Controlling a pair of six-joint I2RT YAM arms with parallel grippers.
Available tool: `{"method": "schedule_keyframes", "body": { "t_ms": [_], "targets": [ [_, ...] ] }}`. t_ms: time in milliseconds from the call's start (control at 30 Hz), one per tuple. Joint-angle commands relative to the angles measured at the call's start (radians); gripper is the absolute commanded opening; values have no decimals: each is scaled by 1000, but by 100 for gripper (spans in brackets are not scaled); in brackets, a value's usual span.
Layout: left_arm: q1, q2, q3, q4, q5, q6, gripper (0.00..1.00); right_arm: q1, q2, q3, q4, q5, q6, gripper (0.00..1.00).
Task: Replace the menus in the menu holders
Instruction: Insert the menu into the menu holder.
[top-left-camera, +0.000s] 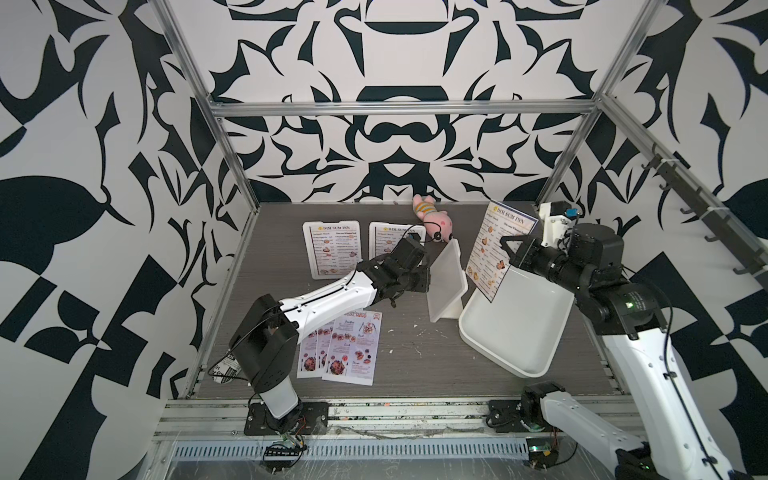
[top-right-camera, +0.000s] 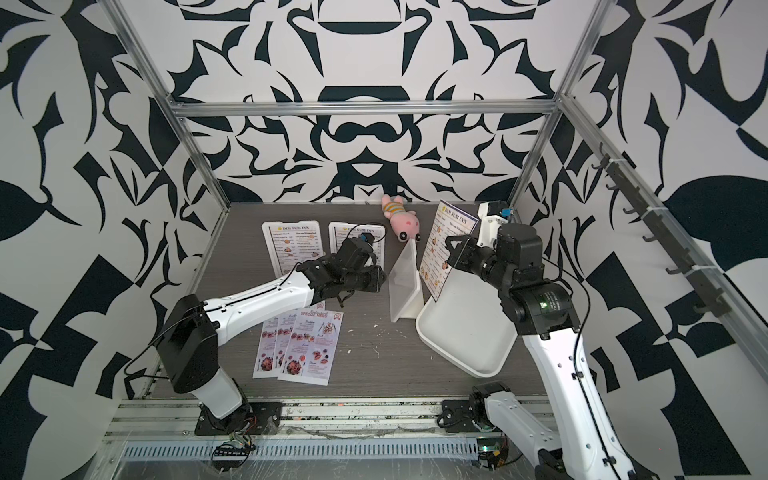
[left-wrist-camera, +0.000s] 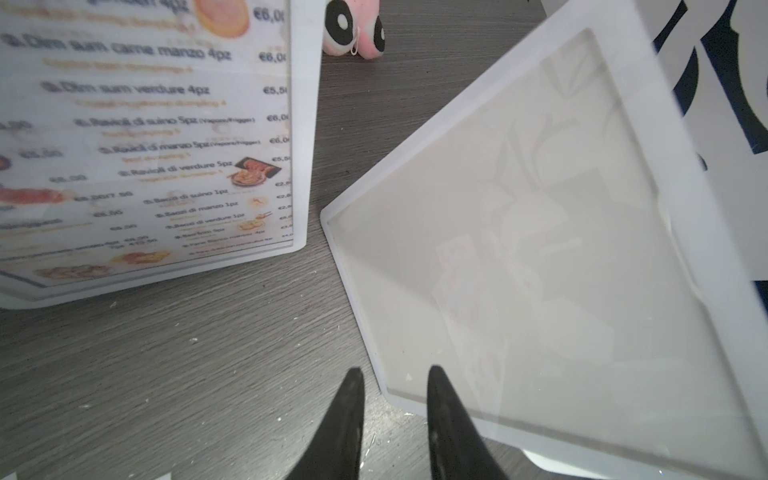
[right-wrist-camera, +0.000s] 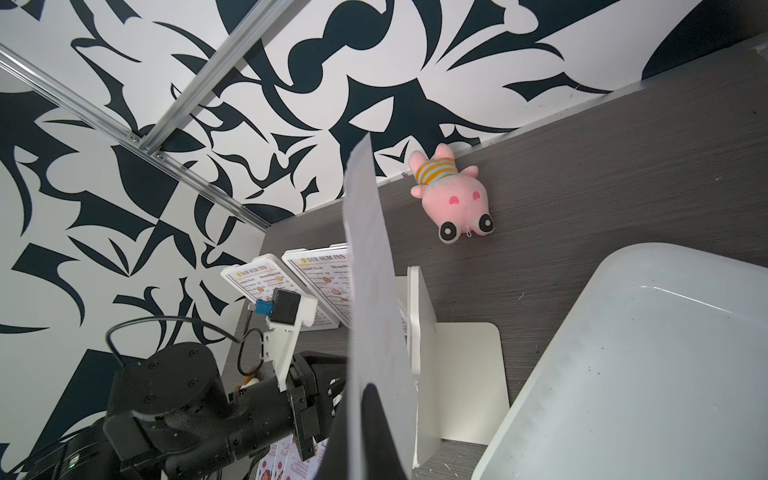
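My right gripper (top-left-camera: 508, 246) is shut on a white DIM SUM INN menu (top-left-camera: 496, 249), held upright in the air with its lower corner over the tray's rim. The right wrist view shows that sheet (right-wrist-camera: 370, 266) edge-on. Just left of it stands an empty white menu holder (top-left-camera: 446, 276) on its slanted foot. My left gripper (left-wrist-camera: 395, 372) is open at the lower corner of the empty holder (left-wrist-camera: 540, 249), one finger in front of its face. Two more holders (top-left-camera: 330, 249) (top-left-camera: 386, 239) with DIM SUM INN menus stand at the back left. Three pink SPECIAL MENU sheets (top-left-camera: 353, 349) lie overlapped at front left.
A large white tray (top-left-camera: 523, 328) lies tilted at front right under my right arm. A pink plush toy (top-left-camera: 432, 218) rests by the back wall. Aluminium posts frame the table's corners. Small white crumbs dot the grey table top (top-left-camera: 415, 353).
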Motion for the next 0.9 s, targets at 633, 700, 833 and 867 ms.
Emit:
{"method": "schedule_keyframes", "body": {
  "t_ms": [633, 700, 833, 867],
  "targets": [
    [6, -32, -20, -20, -8, 9, 29, 6, -24, -7, 58, 32, -38, 0],
    [6, -28, -15, -20, -5, 9, 29, 6, -23, -3, 51, 30, -41, 0],
    [6, -24, -7, -20, -2, 12, 29, 7, -24, -5, 48, 27, -42, 0],
    [6, -24, -5, -21, -2, 12, 29, 6, -24, -5, 51, 27, -42, 0]
  ]
}}
